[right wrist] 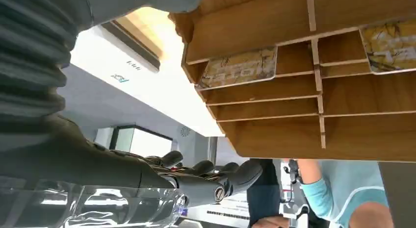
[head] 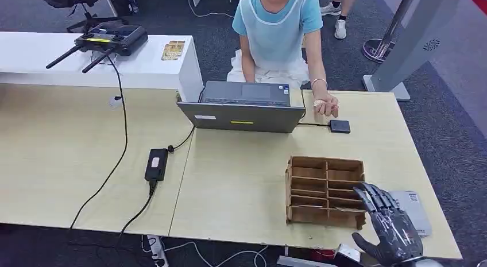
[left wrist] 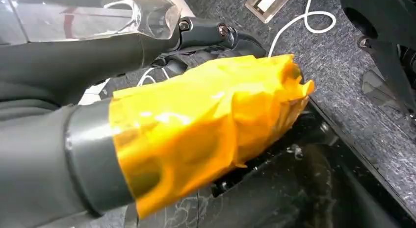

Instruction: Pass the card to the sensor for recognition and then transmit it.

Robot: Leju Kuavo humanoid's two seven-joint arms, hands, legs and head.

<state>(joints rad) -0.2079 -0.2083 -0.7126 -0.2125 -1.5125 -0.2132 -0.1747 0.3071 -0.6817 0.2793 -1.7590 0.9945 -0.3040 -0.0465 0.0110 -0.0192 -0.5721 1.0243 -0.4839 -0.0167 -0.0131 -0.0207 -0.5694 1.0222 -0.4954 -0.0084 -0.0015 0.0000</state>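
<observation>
The right hand (head: 386, 224) is hovering with its fingers spread and holding nothing, just beside the near right corner of the wooden divider box (head: 325, 192) on the worktop (head: 241, 181). In the right wrist view, cards (right wrist: 239, 67) are standing on edge in the box's compartments, one in a slot near the box's side wall and another (right wrist: 391, 45) further along. A card like this is probably thin, light, stiff and rather slick, so the fingers should be pinching it across an exposed edge and sliding it out along the slot, not pressing on its face. The small black sensor (head: 339, 126) is sitting beside the laptop (head: 241, 116), near a person's hand (head: 325, 104). The left hand (left wrist: 206, 125) is wrapped in yellow tape; I cannot tell how its fingers are lying.
</observation>
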